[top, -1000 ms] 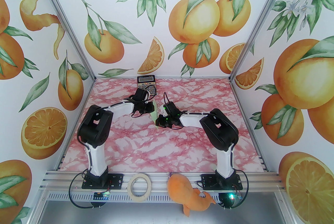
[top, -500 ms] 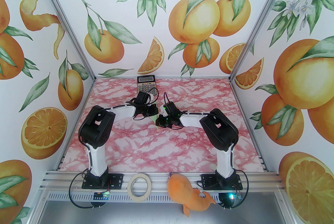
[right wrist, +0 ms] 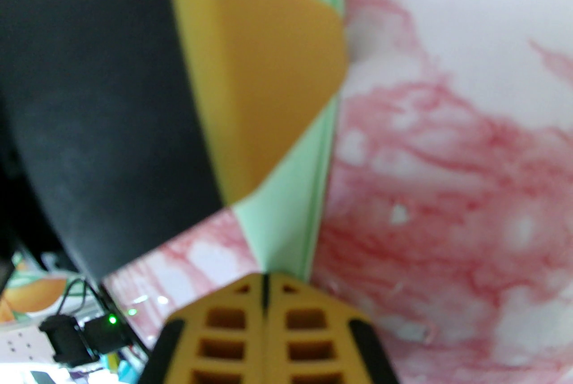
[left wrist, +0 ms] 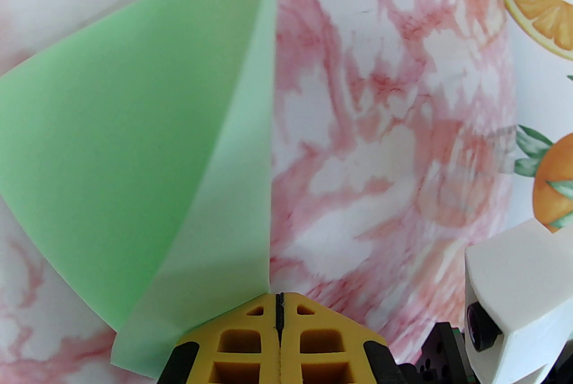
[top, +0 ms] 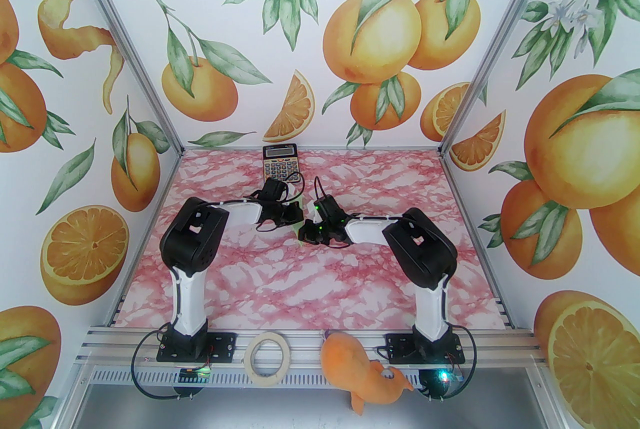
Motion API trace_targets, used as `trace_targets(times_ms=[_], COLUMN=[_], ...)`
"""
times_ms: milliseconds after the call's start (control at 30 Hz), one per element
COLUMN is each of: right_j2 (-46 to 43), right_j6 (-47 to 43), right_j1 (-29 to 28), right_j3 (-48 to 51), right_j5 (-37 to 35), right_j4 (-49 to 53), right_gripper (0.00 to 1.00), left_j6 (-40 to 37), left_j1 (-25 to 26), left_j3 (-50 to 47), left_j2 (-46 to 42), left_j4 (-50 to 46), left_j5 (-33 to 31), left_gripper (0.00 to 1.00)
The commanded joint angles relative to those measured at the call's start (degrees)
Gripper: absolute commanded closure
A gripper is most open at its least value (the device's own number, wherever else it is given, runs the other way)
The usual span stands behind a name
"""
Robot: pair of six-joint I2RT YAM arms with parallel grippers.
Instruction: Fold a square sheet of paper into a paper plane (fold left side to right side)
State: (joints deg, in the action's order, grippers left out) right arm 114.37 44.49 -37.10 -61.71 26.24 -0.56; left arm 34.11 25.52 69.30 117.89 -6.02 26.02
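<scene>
Firmly pinches the folded pale green paper (left wrist: 134, 127) with the left gripper (left wrist: 280, 306): yellow fingers (left wrist: 241, 342) pressed flat together, the paper's straight edge running out from between the tips, a wing-like flap fanning off to the left in that wrist view. Likewise clamps the same paper with the right gripper (right wrist: 265, 283), closed tight, the narrow layered end tapering in at its tips, the other gripper's black-and-yellow finger blurred close by.

Holds the paper between the two grippers, almost tip to tip, over the middle of the pink marbled tabletop (top: 275, 277), somewhat nearer the far edge than the near one. From above, shows as thin green slivers (top: 301, 244) beside the black wrists. Contact with the surface: cannot tell.

Further out, reaches inward with both arms from bases at the near edge, elbows bent high. Leaves the black-and-orange calculator (top: 280, 159) at the far edge, just left of centre, behind the left wrist. Carries a roll of beige tape (top: 250, 358) and an orange plush toy (top: 350, 362) on the aluminium rail along the near edge, between the two bases.
</scene>
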Motion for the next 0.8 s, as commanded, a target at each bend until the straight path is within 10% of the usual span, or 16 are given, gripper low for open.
trace_targets(times_ms=[0,767], right_j2=[2.7,2.5], right_j6=[-1.1,-3.4], right_j1=[-0.9,-2.0], right_j3=[2.7,6.0], right_j5=[0.1,1.0], right_j4=[6.9,9.0], right_gripper=[0.99,1.0], left_j6=[-2.5,-10.5], left_j1=[-1.1,-4.5], left_j3=[3.3,25.3], left_j2=[3.8,15.0], left_j4=[0.8,-12.1], left_j5=[-3.8,-5.3], left_gripper=[0.98,0.95])
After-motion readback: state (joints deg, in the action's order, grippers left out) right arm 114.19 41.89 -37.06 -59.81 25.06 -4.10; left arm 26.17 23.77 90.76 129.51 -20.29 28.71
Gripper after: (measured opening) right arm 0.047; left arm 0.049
